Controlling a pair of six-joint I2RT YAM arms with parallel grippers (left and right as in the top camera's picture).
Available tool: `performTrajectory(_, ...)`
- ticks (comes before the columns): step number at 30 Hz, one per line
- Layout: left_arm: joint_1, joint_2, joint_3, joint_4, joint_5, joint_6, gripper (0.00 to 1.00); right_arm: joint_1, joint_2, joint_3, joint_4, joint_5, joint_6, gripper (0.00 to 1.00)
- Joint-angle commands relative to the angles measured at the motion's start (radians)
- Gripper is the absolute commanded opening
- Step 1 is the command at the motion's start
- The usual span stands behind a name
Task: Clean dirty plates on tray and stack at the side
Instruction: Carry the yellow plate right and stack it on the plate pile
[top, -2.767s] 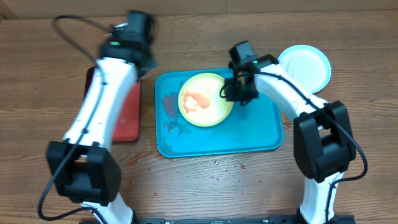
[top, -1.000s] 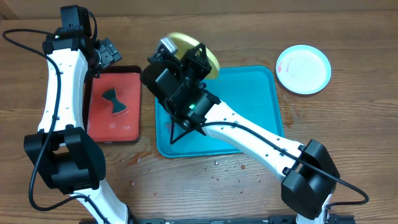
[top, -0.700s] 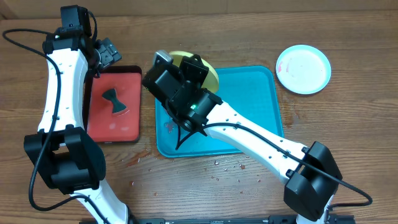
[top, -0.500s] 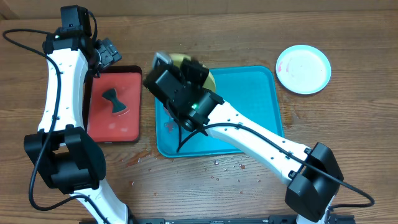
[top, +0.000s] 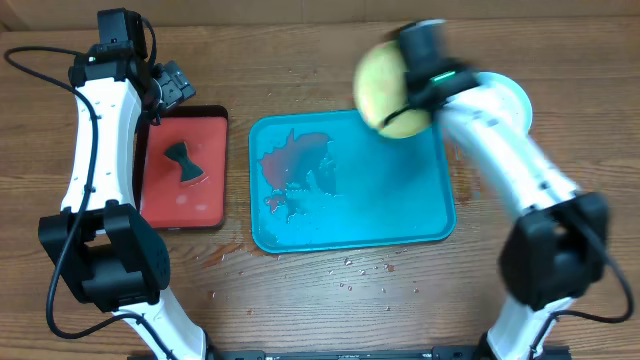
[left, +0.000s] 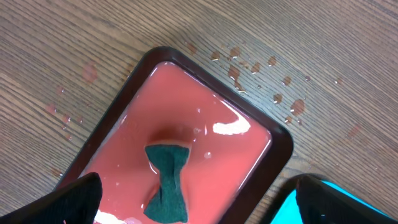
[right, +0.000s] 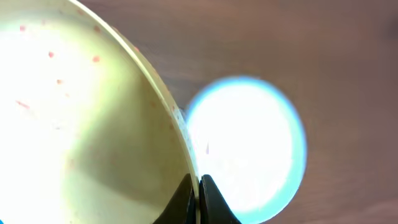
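My right gripper (right: 194, 186) pinches the tilted yellow-green round plastic plate (right: 93, 124) by its rim, and the light blue round plate (right: 249, 143) lies just rightward, near the table's far-right corner.

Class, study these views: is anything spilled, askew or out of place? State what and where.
Yes. A red smear with watery splashes covers the left part of the turquoise tray. Small droplets dot the wooden table beside a corner of the red tray, and specks lie in front of the turquoise tray.
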Motion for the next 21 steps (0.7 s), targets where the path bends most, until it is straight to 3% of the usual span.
performTrajectory(1,-0.001,-0.009,0.013,-0.003,-0.003,0.009,1.00,-0.199,0.008,0.014,-0.021,-0.537,0.162,0.04)
performTrajectory(4,-0.001,-0.009,0.013,-0.003,-0.003,0.009,1.00,-0.360,0.048,0.014,-0.049,-0.694,0.162,0.04)
performTrajectory(8,-0.001,-0.009,0.013,-0.003,-0.003,0.009,1.00,-0.502,0.116,0.014,-0.076,-0.746,0.162,0.04)
performTrajectory(17,-0.001,-0.009,0.013,-0.003,-0.003,0.009,1.00,-0.581,0.163,0.014,-0.070,-0.527,0.249,0.04)
performTrajectory(21,-0.001,-0.009,0.013,-0.003,-0.003,0.009,1.00,-0.583,0.165,0.013,-0.064,-0.524,0.247,0.04)
